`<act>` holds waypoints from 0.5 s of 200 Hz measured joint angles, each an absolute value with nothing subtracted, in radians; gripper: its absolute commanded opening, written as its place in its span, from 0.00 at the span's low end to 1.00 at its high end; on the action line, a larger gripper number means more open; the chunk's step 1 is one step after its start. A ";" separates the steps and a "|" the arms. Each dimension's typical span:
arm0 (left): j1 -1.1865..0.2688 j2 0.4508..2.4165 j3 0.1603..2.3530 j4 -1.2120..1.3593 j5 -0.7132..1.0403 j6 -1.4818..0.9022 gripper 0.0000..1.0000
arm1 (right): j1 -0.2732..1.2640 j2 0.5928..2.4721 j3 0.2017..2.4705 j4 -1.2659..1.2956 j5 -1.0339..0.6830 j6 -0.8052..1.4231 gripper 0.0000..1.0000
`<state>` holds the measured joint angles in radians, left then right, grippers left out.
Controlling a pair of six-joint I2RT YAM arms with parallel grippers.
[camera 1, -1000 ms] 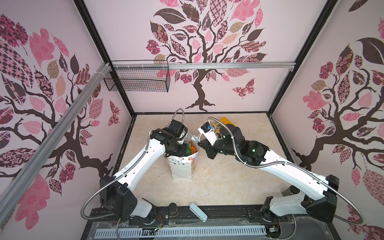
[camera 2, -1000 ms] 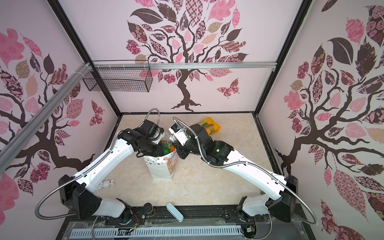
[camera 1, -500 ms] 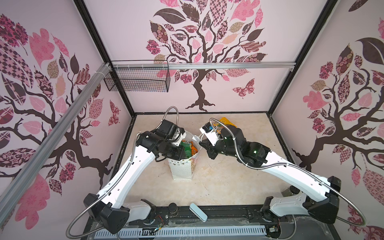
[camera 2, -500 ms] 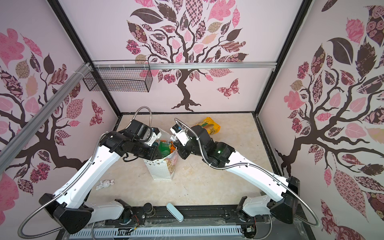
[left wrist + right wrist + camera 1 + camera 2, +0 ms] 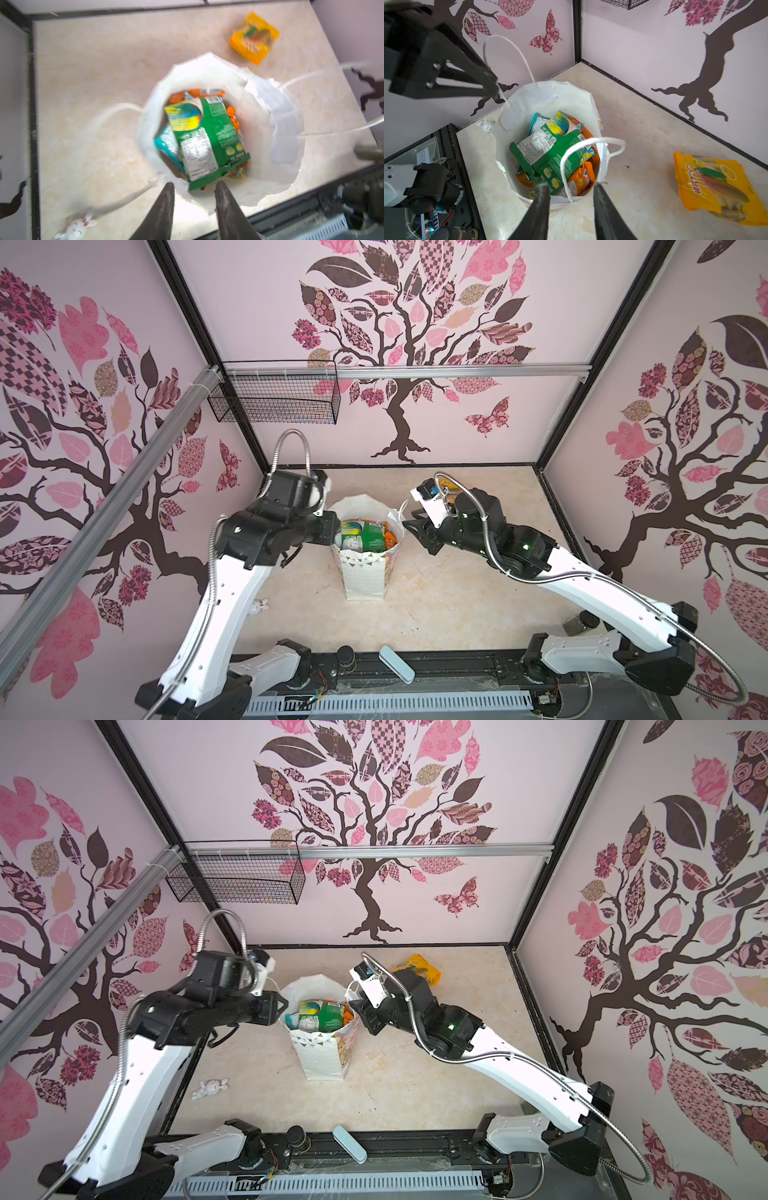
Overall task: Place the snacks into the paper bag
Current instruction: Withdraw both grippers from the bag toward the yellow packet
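The white paper bag (image 5: 365, 576) (image 5: 324, 1058) stands upright in the middle of the floor, its mouth (image 5: 270, 116) (image 5: 571, 97) spread wide. Several snacks lie inside, a green packet (image 5: 372, 535) (image 5: 207, 141) (image 5: 550, 153) on top of orange and teal ones. A yellow snack packet (image 5: 424, 969) (image 5: 254, 37) (image 5: 710, 187) lies flat on the floor behind the right arm. My left gripper (image 5: 334, 531) (image 5: 194, 185) is open at the bag's left rim, holding nothing. My right gripper (image 5: 409, 526) (image 5: 571, 187) is open at the right rim, with the loose cord handle (image 5: 591, 143) standing in front of it.
A black wire basket (image 5: 274, 402) hangs on the back wall. A small white bunny figure (image 5: 212, 1088) (image 5: 76, 227) lies on the floor at left. A pale blue case (image 5: 397, 664) rests on the front rail, and a glass jar (image 5: 579, 622) sits by the right arm's base.
Both grippers have opened and drawn back from the bag's mouth. The left arm swung out to the left. The bag's mouth now stands wider.
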<state>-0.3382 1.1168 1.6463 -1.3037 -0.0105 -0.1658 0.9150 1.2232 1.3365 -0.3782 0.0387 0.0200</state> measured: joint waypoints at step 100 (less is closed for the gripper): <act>-0.272 0.920 1.536 -1.250 -0.264 -0.216 0.63 | 0.910 0.970 1.292 -0.432 0.361 0.109 0.52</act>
